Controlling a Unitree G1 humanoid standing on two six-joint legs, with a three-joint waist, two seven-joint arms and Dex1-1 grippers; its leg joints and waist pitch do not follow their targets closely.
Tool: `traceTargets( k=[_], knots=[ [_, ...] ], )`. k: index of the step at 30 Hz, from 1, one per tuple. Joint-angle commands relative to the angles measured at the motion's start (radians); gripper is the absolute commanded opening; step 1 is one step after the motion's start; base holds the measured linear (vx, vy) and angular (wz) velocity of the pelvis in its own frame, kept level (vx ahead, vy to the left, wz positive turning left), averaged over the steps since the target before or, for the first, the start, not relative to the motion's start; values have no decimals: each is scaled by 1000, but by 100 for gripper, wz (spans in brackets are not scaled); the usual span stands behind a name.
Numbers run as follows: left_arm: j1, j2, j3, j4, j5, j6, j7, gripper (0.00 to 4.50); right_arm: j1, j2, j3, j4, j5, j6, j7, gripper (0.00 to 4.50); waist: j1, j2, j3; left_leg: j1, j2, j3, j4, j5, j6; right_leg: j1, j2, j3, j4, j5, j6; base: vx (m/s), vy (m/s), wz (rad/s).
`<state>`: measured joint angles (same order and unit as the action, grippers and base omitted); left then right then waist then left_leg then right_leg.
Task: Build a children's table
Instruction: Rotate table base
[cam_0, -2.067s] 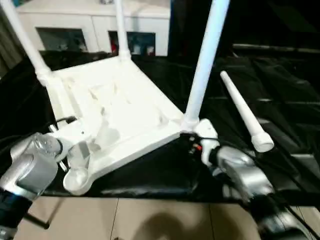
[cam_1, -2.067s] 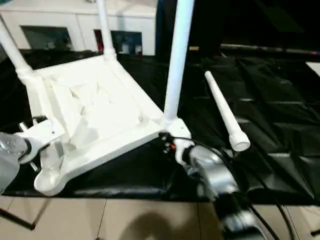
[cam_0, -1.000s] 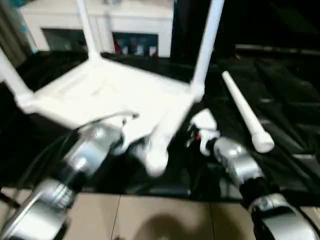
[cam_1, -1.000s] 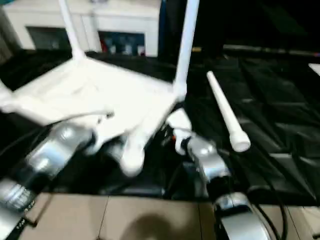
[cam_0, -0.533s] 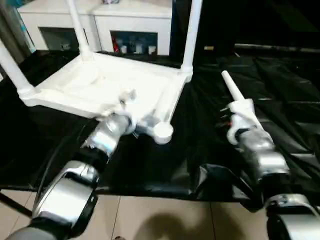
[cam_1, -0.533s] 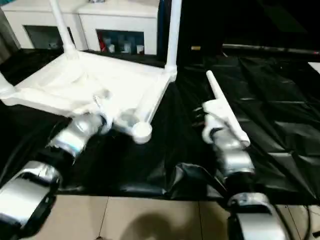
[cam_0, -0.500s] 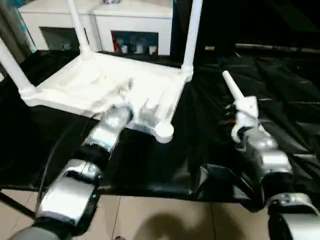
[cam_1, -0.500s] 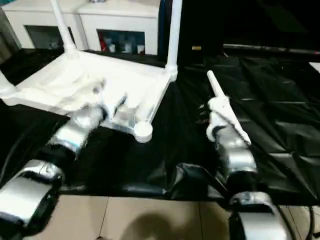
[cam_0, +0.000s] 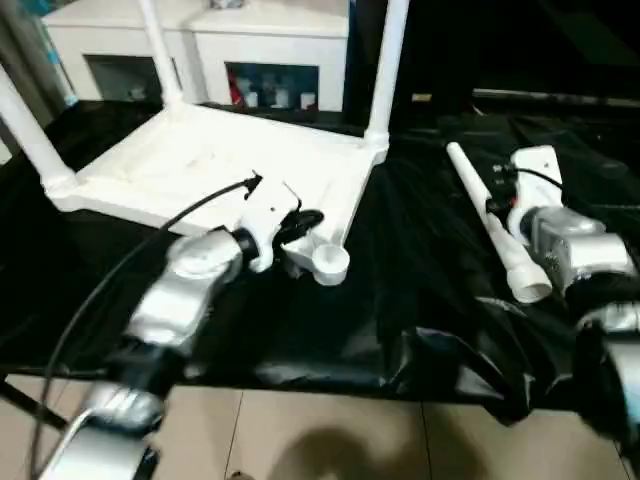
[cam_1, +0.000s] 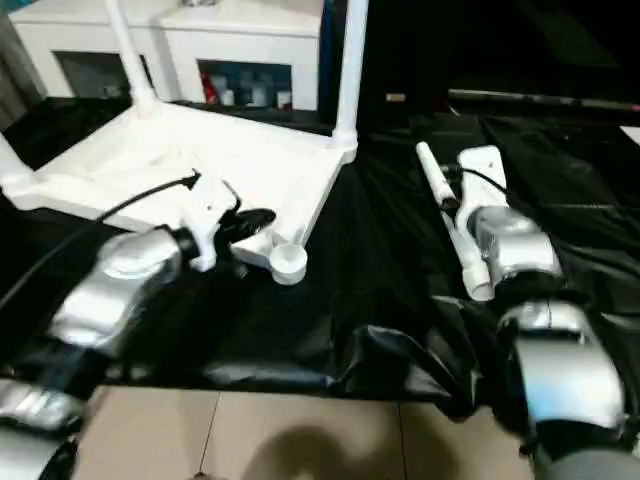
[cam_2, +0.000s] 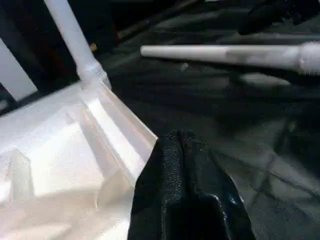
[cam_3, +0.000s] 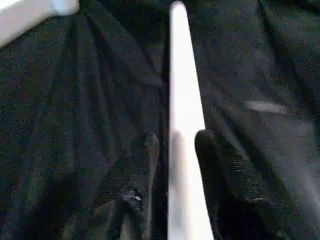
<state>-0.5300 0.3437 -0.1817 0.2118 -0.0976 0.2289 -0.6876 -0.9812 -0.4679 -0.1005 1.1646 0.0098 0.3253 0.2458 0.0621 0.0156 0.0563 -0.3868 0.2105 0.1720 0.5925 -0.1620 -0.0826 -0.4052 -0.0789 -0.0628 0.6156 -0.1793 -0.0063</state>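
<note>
The children's table lies upside down, its white ribbed tabletop (cam_0: 200, 165) on the black cloth with three legs (cam_0: 385, 70) standing up from its corners. The near corner socket (cam_0: 328, 262) is empty. My left gripper (cam_0: 305, 222) is shut with nothing in it, moving above the tabletop's near edge (cam_2: 125, 125) beside that socket. A loose white leg (cam_0: 490, 225) lies on the cloth to the right. My right gripper (cam_3: 177, 142) is open astride that leg (cam_3: 182, 90), one black finger (cam_3: 150, 150) on each side.
The black-draped work table (cam_0: 400, 300) ends in a front edge with tan floor (cam_0: 300, 440) below. A white glass-door cabinet (cam_0: 250, 40) stands behind. A black cable (cam_0: 120, 255) loops from my left arm. Folds bunch in the cloth near the front edge (cam_0: 440, 350).
The tabletop has swung round and settled flat. My right arm left the tabletop's corner, went right to the loose leg and opened over it. My left gripper now moves above the near edge beside the empty socket.
</note>
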Motion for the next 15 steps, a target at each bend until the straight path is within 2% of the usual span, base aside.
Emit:
traceTargets(
  k=[1, 3, 4, 6, 7, 9, 13, 14, 15],
  knots=[
    [13, 16, 0, -49, -11, 44, -15, 0, -33, -18, -11, 31, 4, 6, -10, 173, 3, -6, -75, 18, 9, 8, -54, -206, 10, 52, -45, 31, -59, -145, -248, 0, 0, 0],
    [50, 49, -2, -121, -17, 87, -37, 0, -61, -28, -26, 70, 7, 6, -17, 199, 5, -4, -75, 16, 8, 6, -55, -207, 11, 52, -45, 30, -58, -143, -245, 0, 0, 0],
    [50, 49, -2, -121, -17, 87, -37, 21, -61, -28, -26, 70, 7, 6, -17, 207, 4, -5, -75, 16, 8, 7, -55, -206, 12, 51, -44, 30, -57, -137, -246, 0, 0, 0],
    [87, 80, -4, -198, -48, 139, -68, 34, -82, -37, -32, 101, -1, 4, -22, 217, 6, -2, -76, 17, 10, 7, -55, -205, 7, 51, -45, 30, -54, -127, -251, 0, 0, 0],
    [124, 110, -8, -285, -89, 193, -110, 45, -99, -45, -32, 125, -7, 4, -18, 235, 6, -4, -76, 14, 10, 5, -55, -203, 3, 54, -46, 29, -49, -121, -258, 0, 0, 0],
    [148, 131, -12, -339, -110, 216, -139, 61, -108, -49, -29, 139, -12, 6, -11, 246, 7, -3, -72, 15, 8, 9, -54, -219, 7, 48, -40, 29, -54, -134, -256, 0, 0, 0],
    [187, 176, -14, -446, -139, 277, -177, 88, -124, -60, -38, 163, -6, 31, 22, 275, 12, -6, -68, 15, 8, 9, -55, -255, 1, 45, -41, 29, -59, -196, -242, 0, 0, 0],
    [187, 176, -14, -446, -139, 277, -177, 106, -124, -60, -38, 163, -6, 31, 22, 289, 13, -5, -67, 15, 8, 9, -56, -256, -2, 45, -40, 29, -59, -202, -239, 0, 0, 0],
    [193, 184, -13, -463, -144, 288, -182, 106, -126, -63, -36, 165, -9, 32, 27, 289, 15, -4, -66, 15, 8, 9, -56, -258, -3, 44, -40, 29, -60, -208, -235, 0, 0, 0]
  ],
)
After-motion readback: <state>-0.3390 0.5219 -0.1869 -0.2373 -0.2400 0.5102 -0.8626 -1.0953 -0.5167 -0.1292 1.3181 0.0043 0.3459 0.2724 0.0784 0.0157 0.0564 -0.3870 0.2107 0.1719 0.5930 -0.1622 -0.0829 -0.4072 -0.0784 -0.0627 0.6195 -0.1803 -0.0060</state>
